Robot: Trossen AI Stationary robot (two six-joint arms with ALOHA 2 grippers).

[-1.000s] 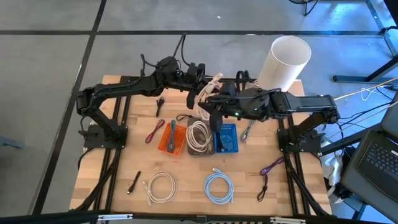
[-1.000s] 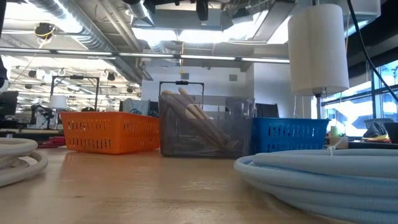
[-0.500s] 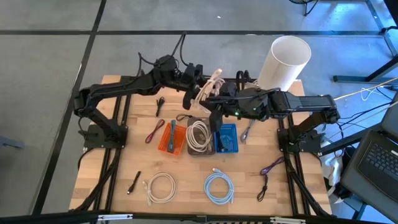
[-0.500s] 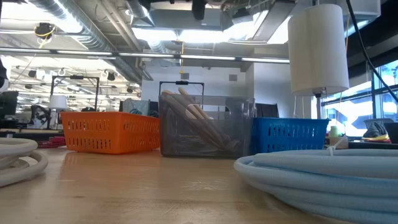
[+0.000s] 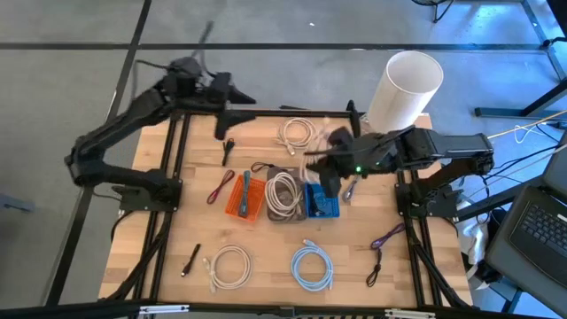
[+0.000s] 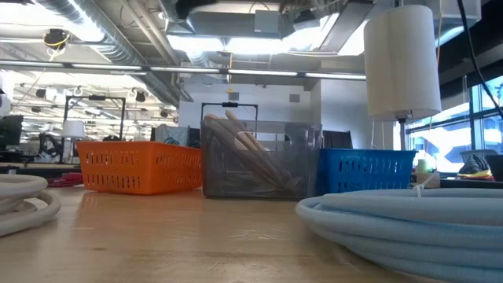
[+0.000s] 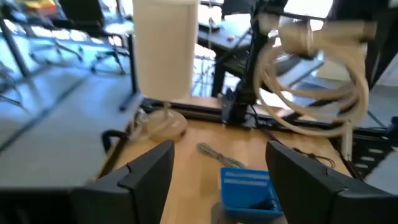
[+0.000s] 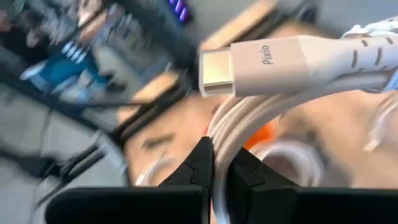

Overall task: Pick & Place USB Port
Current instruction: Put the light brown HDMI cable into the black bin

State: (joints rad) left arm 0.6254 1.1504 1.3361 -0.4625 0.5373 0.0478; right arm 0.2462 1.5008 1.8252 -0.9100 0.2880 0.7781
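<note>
Change: we note the left gripper (image 5: 237, 96) has swung away to the far left edge of the table (image 5: 177, 235); half a second ago it was at the far middle, beside the right gripper, both at the beige cable.
Left gripper: fingers (image 7: 146, 171) spread wide, nothing between them.
Right gripper (image 8: 214, 155): closed on a beige cable (image 8: 292, 59), its flat plug end pointing forward; it hangs above the far end of the blue basket (image 5: 322, 198).
Beige cable, location: in the left wrist view the coil (image 7: 311, 68) hangs in the air from the right arm, well above the table.
Meaning for the task: we judge that the cable has passed to the right arm alone, and placing it is the step left.
Baskets: orange basket (image 5: 242, 197), clear basket (image 5: 283, 195) with a white coil, blue basket, in a row at mid table.
Other stock: white coil (image 5: 229, 263) and pale blue coil (image 5: 312, 266) near the front edge; white coil (image 5: 295, 134) at the far middle.
Hard to make out: both arms blur in the high view, so the right fingertips are unreadable there; the low view shows neither gripper; which basket is meant we cannot tell.
</note>
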